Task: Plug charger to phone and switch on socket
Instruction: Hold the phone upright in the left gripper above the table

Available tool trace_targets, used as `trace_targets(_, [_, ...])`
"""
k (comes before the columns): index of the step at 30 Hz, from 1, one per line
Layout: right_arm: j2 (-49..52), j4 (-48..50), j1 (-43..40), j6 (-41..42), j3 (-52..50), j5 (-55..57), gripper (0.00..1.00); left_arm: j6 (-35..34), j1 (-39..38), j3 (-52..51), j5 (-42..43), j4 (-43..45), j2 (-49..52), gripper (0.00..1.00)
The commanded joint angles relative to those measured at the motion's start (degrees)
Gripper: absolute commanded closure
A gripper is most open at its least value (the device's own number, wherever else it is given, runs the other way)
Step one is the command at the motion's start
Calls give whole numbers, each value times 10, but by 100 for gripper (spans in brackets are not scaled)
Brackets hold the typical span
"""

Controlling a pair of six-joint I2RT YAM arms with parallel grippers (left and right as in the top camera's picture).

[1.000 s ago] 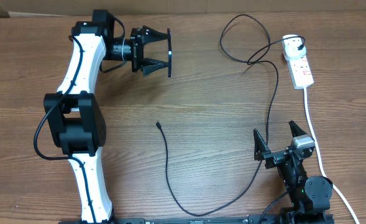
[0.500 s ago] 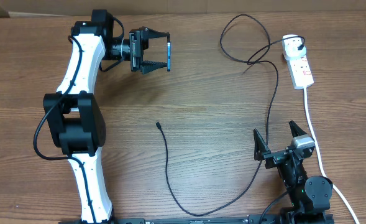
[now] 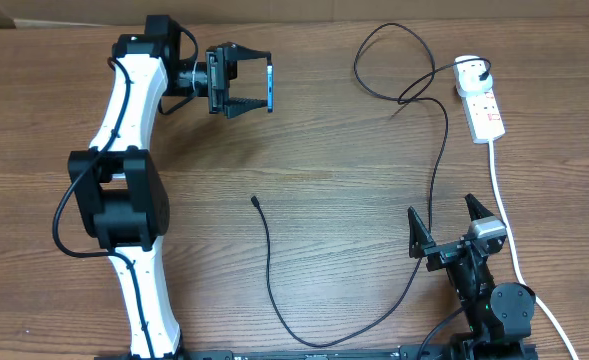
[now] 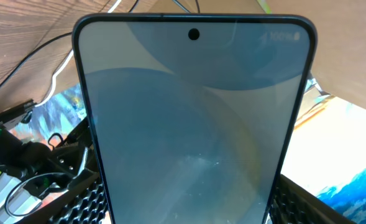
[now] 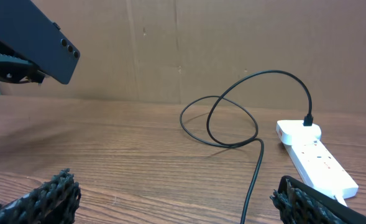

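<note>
So, left gripper (image 3: 259, 82): clamped on the phone (image 3: 271, 85), lifted off the tabletop (image 3: 354, 180) near its far edge, screen toward the wrist camera.
Charger (image 3: 268, 250): connector tip (image 3: 256, 201) loose mid-tabletop, cable loops right to the socket (image 3: 484, 108).
Socket: far right corner, white plug (image 3: 471, 68) seated in it.
Right gripper (image 3: 440, 207): jaws apart, empty, near right edge.

We see a surface (image 3: 334, 180) of brown wood grain, smooth with a faint sheen. The phone (image 4: 195, 124) shows a glossy glass screen and a matt dark back. The socket (image 5: 320, 163) is smooth white plastic, the charger (image 3: 270, 265) a matt black cable. Behind stands plain matt cardboard (image 5: 232, 43).
</note>
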Motion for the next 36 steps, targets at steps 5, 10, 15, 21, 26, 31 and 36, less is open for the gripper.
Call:
trace_targets(5, [-6,2,3,1,-5,-2,0,-9,13,17,35,11,3,27])
trace_targets(10, [-6,2,3,1,-5,-2,0,-9,13,17,35,11,3,27])
trace_targets(15, [-6,2,3,1,-5,-2,0,7,13,17,35,11,3,27])
trace_targets(21, [-6,2,3,1,-5,-2,0,10,13,17,40,11,3,27])
trace_targets(26, [-6,2,3,1,-5,-2,0,17,13,17,40,11,3,27])
trace_targets(31, [-6,3,3,-3,-5,15,0,19,13,17,39,11,3,27])
trace_targets(36, [-6,3,3,-3,-5,15,0,31,13,17,38,11,3,28])
